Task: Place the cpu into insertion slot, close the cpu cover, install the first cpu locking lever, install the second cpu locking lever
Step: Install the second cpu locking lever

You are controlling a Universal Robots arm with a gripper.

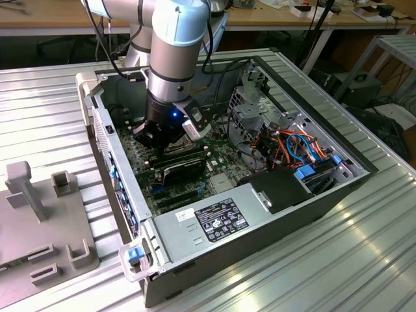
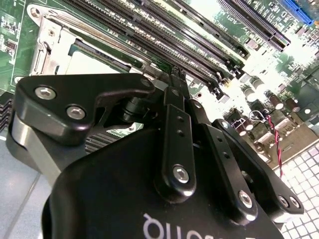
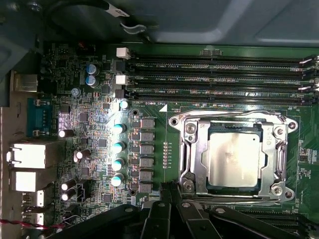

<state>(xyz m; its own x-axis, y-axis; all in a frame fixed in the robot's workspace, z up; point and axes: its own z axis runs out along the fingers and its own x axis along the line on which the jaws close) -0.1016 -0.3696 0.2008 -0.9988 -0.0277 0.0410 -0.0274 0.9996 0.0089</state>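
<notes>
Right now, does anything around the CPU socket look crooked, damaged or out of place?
Nothing stands out. In the first wrist view the cpu lies flat and square in the insertion slot, with the cpu cover down around it, its window framing the chip evenly. The gripper sits at the socket's edge, fingers together.

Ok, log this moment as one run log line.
cpu: seated in insertion slot | cpu cover: closed over it | gripper: fingers shut, empty, beside socket
</notes>
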